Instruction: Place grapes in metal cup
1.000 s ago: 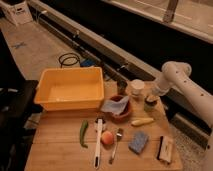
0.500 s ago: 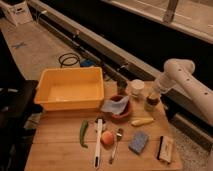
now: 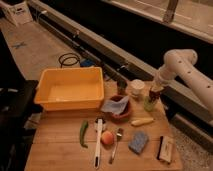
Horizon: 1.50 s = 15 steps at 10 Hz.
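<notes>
The tool (image 3: pixel 154 95) hangs just above the pale green cup (image 3: pixel 148 104), its tip shut on a thin dark item. The metal cup (image 3: pixel 121 88) stands nearby on the wooden worktop (image 3: pixel 57 150).

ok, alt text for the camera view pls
White robot arm reaches down from the right, its gripper over a pale green cup at the wooden table's back right; the metal cup and a white cup stand left of it.

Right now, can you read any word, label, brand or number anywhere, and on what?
None readable.
White box on the floor, far left: any marking is too blurred to read.
The gripper hangs just above the pale green cup at the right edge of the table; neither shows lettering.
</notes>
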Available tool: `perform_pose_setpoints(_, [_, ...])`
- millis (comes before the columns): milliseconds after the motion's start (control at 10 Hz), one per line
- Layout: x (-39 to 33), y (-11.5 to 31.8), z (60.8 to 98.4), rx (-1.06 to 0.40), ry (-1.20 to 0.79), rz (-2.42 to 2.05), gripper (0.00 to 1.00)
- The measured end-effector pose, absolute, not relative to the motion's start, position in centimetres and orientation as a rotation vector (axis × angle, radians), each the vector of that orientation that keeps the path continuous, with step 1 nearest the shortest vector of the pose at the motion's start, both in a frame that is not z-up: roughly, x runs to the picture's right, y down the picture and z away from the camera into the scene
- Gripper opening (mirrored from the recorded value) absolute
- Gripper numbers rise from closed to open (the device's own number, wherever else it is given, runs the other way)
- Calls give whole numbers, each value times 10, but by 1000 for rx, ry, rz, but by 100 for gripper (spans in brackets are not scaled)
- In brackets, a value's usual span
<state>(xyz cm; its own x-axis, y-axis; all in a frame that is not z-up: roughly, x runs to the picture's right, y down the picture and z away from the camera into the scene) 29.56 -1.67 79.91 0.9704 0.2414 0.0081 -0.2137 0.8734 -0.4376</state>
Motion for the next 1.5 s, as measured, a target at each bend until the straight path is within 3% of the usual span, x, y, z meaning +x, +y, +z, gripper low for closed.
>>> perform_pose_setpoints(800, [257,-127,777,-323,-57,92,0])
perform_pose_setpoints(1100, [210,-143,775,-298,-135,41,0])
perform_pose_setpoints(1500, [146,-131,775,-298,-311,-12,0])
